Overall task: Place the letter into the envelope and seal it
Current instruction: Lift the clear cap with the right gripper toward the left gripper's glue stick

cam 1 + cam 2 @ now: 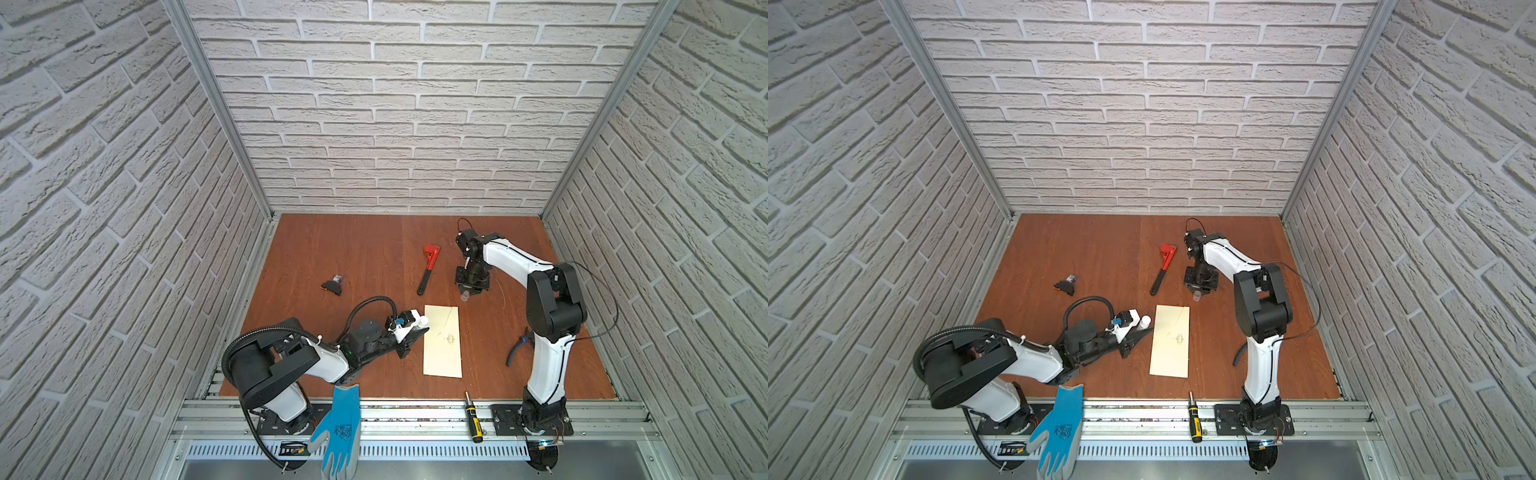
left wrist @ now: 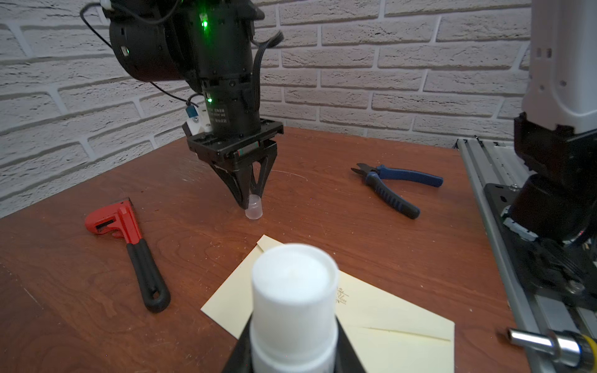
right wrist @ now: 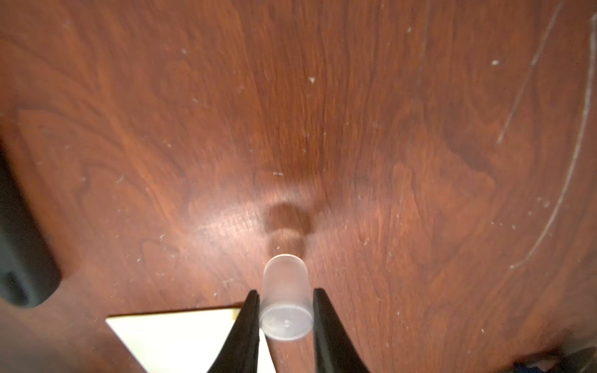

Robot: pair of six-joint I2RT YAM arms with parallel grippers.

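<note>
- The envelope (image 1: pixel 442 340) lies flat on the tabletop (image 1: pixel 332 245) between the 2 arms, with a faint printed mark near its middle.
- The left gripper (image 1: pixel 417 326) reaches in low from the left. Its fingers (image 2: pixel 347 352) are clamped on a white glue stick (image 2: pixel 292 306), whose uncapped end sits at the envelope's left edge near the far corner.
- The right gripper (image 3: pixel 286 292) points down just beyond the envelope's far short edge. Its fingers (image 3: pixel 323 323) are drawn in narrow, 1 against each side of a clear cap (image 3: pixel 286 306) standing on the tabletop.
- A red wrench (image 1: pixel 428 266) lies further back, and blue-handled pliers (image 2: pixel 394 187) lie right of the envelope.
- A blue glove (image 1: pixel 338 428) and a screwdriver (image 1: pixel 473 419) rest on the front rail.
</note>
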